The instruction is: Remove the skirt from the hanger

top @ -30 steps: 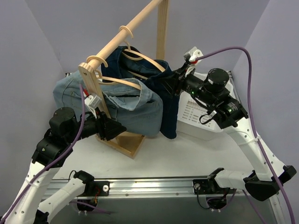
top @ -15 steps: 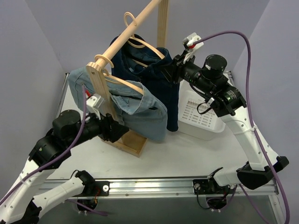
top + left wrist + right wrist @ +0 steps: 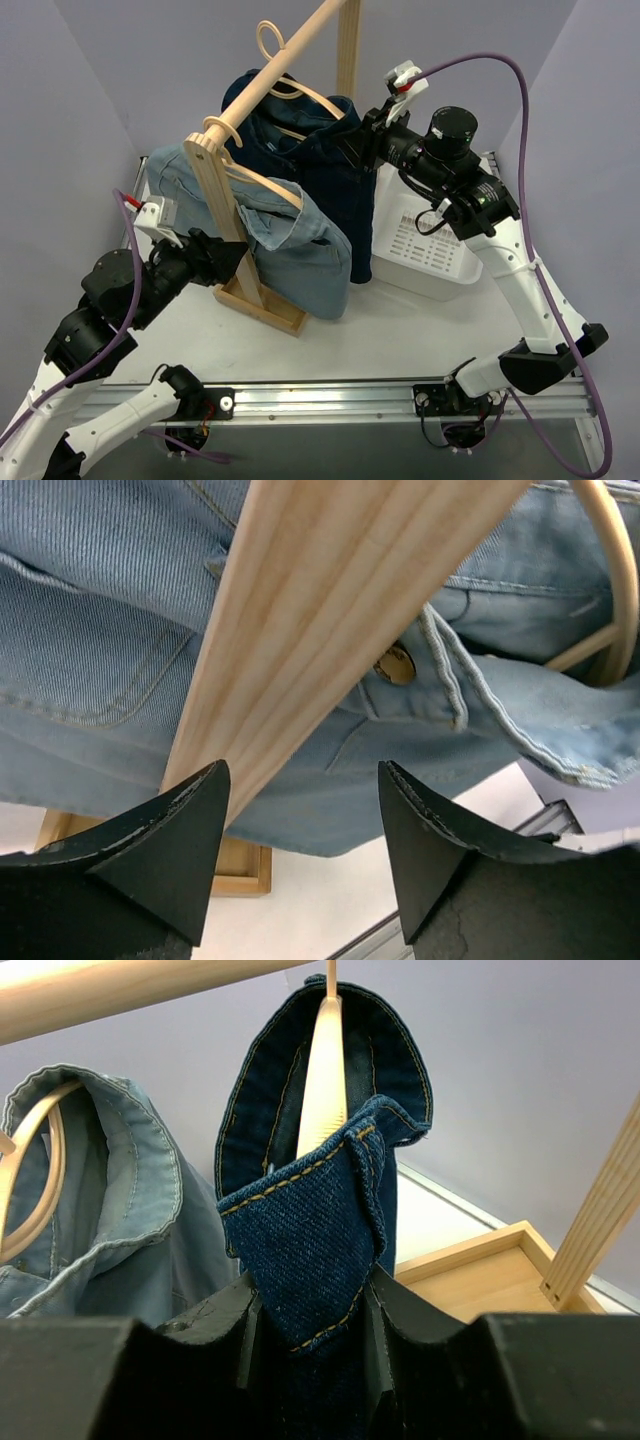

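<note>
Rack [image 3: 300, 35] of pale wood fills the table's centre, carrying two hangers. Dark skirt [image 3: 335, 170] hangs at twelve o'clock on its hanger [image 3: 300, 95], light denim garment [image 3: 290, 240] at nine. Right gripper [image 3: 310, 1310] pinches the dark skirt's waistband; left gripper [image 3: 300, 850] is open short of the rack's post.

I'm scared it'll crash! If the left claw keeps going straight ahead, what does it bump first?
Probably the wooden rack post: it runs right across the gap ahead of the open left gripper, with the light blue denim skirt behind it. Depth is hard to judge.
</note>
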You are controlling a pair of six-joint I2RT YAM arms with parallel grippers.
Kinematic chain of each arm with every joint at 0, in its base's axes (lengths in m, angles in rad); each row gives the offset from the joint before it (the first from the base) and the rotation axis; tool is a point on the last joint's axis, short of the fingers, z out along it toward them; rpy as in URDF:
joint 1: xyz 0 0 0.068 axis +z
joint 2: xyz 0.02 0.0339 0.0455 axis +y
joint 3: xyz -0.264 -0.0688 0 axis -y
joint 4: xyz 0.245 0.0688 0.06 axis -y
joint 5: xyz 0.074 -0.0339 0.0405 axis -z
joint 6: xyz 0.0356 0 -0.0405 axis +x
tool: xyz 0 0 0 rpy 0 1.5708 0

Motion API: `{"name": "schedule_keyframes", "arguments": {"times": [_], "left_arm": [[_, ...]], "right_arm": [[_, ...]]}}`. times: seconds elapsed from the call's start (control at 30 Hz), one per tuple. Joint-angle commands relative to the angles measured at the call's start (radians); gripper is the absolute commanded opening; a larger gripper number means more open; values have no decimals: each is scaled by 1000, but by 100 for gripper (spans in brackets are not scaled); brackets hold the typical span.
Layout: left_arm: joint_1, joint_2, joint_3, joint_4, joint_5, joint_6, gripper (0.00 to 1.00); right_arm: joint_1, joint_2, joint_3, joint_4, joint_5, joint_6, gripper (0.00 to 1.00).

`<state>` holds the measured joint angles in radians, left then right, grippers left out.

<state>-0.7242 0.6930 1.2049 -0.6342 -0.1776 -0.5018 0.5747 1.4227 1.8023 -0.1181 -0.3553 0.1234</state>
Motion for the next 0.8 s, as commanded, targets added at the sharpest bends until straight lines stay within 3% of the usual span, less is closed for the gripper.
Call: {"name": "schedule_keyframes", "arguments": {"times": [0.0,0.13,0.37,0.77], "left_arm": [[-3,26,1,82,-54,-15,69],[-3,53,19,61,-178,-12,50],[-1,129,74,7,-342,38,49],[-1,166,179,-18,-491,160,49]], "right_arm": [[-3,-13,72,86,-25,15,0],[-3,-19,66,75,-22,15,0],[-3,-2,97,40,-24,-1,0],[-6,159,238,-6,-25,-21,0]]}}
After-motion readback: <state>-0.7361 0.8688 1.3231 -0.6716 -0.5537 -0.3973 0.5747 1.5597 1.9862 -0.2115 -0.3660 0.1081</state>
